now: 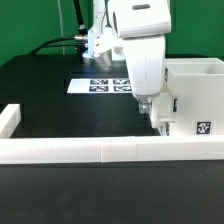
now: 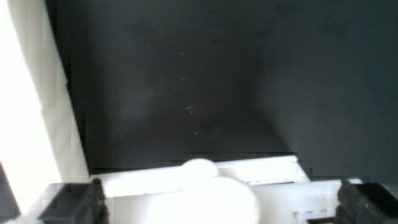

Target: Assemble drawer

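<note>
marker board [image 1: 102, 85] behind claw [image 1: 152, 113] (rail [image 1: 90, 150] nearer)

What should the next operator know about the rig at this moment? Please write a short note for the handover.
Gripper: low at the table, next to the casing; the wrist view shows a white knobbed tray between the fingers, but they are not shut on it.
Casing: stands at the exterior view's right, by the border rail.
Marker board: flat on the table behind the arm.
Done: a lower knobbed tray is seated in the casing.
Left: insert this tray; a second tray is in view below it.
</note>
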{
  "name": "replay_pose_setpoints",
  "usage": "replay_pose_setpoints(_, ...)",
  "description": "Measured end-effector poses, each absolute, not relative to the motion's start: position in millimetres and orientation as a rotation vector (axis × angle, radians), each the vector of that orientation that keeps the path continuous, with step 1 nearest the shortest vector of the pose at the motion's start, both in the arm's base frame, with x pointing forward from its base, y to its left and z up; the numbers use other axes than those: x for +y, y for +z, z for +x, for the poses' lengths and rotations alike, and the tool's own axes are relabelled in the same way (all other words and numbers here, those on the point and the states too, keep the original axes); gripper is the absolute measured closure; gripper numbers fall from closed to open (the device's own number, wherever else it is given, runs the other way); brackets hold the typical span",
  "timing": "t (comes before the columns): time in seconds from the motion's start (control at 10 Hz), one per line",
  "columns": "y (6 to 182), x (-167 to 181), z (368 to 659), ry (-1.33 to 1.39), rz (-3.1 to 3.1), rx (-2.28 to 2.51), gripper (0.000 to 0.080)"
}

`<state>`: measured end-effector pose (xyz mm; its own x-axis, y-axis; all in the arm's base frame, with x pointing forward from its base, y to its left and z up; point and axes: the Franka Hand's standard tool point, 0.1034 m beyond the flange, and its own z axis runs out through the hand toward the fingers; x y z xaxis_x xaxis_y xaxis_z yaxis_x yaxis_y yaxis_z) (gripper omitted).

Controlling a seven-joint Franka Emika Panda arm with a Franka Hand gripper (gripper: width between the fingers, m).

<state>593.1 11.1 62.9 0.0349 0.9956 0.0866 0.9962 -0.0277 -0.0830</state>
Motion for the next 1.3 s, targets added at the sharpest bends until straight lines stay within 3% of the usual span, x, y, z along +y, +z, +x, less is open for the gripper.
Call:
replay_pose_setpoints(0.4, 62.2, 11, 593, -0.006, -2.17, -2.1, 0.0151)
replay_pose_setpoints(0.7, 65.8, 36, 598, -0.037, -2.112, -2.149, 0.0151)
replay_pose_setpoints(1.0, 69.9, 38, 602, -0.038, -2.115, -2.149, 0.0151)
replay_pose_setpoints(1.3, 70.9, -3, 603, -0.025, -2.149, -2.144, 0.0151)
